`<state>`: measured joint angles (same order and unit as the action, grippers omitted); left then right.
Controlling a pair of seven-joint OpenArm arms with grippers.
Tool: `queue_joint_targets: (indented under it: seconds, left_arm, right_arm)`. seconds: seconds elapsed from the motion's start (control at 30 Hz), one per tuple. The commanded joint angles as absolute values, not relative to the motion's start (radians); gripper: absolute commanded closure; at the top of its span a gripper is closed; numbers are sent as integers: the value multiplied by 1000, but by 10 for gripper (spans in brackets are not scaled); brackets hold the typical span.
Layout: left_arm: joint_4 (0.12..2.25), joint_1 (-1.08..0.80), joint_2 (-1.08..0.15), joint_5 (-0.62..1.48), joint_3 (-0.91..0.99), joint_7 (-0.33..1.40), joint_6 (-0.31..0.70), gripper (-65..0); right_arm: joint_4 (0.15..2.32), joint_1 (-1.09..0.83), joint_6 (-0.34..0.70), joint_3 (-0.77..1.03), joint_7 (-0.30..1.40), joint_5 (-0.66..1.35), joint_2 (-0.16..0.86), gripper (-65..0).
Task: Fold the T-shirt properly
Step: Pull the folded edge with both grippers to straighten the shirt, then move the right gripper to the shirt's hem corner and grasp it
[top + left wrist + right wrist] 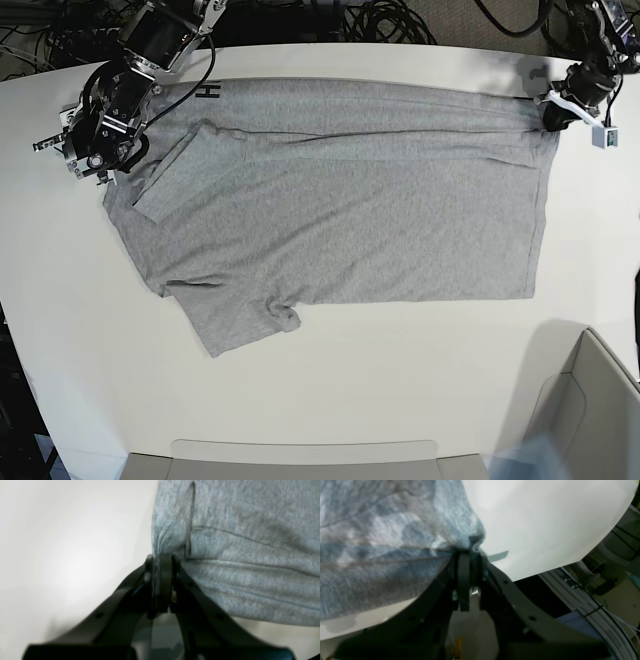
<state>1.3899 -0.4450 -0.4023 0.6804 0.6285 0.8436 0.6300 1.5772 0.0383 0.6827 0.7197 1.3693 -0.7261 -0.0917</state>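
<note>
The heather-grey T-shirt (340, 190) lies spread sideways on the white table (380, 380), plain side up, hem to the right and sleeves to the left. A bit of black lettering (208, 90) shows at its far edge. My left gripper (553, 112) is shut on the far hem corner; the left wrist view shows its jaws (160, 562) pinching bunched grey cloth (237, 555). My right gripper (105, 168) is shut on the shirt's shoulder edge at the left; the right wrist view shows it (466, 552) clamping the cloth (382, 542).
A grey bin (590, 400) stands at the near right corner and a flat grey tray (300, 458) at the near edge. Black cables (390, 20) lie behind the table. The table's edge (545, 570) runs close to my right gripper.
</note>
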Motion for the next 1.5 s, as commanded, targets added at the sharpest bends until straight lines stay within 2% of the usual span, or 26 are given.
queue_joint_targets:
  seconds: [0.0, 0.2, 0.23, 0.3, 0.43, 0.47, 0.63, 0.8, 1.3, 1.47]
  left_arm:
    - [1385, -470, -423, 587, 636, 895, 581, 0]
    - [1392, -473, -421, 587, 634, 895, 581, 0]
    - [1397, -473, -421, 587, 634, 897, 581, -16]
    - [1428, -473, -421, 562, 634, 897, 581, -67]
    - [1515, -473, -409, 473, 636, 898, 581, -210]
    - [1535, -473, -397, 458, 636, 898, 581, -233]
    - [1598, -472, -369, 410, 636, 898, 582, -236]
    - [1606, -466, -371, 412, 639, 898, 582, -236]
    - [1831, -466, -372, 410, 644, 969, 582, -236]
    - [1917, -463, -371, 410, 645, 969, 582, -236]
  right_arm:
    - [1584, 27, 698, 728, 1396, -736, -87, 0]
    - [1607, 21, 698, 728, 1371, -734, -93, 0]
    - [1607, 21, 698, 728, 1371, -734, -93, 0]
    - [1609, 25, 698, 728, 1371, -734, -91, 0]
    - [1609, 27, 698, 728, 1371, -736, -88, 0]
    - [1609, 27, 698, 728, 1371, -736, -87, -16]
    - [1682, 27, 698, 728, 1371, -736, -88, -130]
    - [1774, 28, 698, 727, 1371, -734, -91, -193]
    - [1948, 56, 698, 727, 1374, -731, -91, -200]
    - [2018, 111, 698, 639, 1374, -733, -91, -200]
